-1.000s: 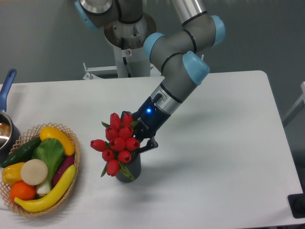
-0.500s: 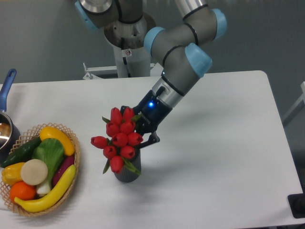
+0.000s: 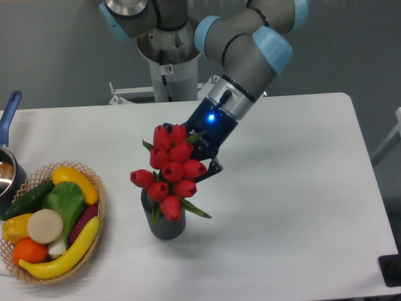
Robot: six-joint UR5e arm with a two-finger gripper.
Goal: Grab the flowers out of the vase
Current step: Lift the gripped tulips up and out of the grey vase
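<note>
A robotics lab is what is shown here. A grey-and-blue industrial arm (image 3: 241,47) is mounted on a pedestal (image 3: 169,63) behind a plain white counter (image 3: 301,188), against a bare grey wall (image 3: 56,44). Props are laid out as for a test: a wicker basket of toy produce (image 3: 50,222), a ribbed vase (image 3: 164,222) and red tulips (image 3: 170,169).

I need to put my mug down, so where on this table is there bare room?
The table is bare to the right of the vase and gripper, out to its right edge, and along the front. The left is crowded: basket, pot, and flowers over the vase.
</note>
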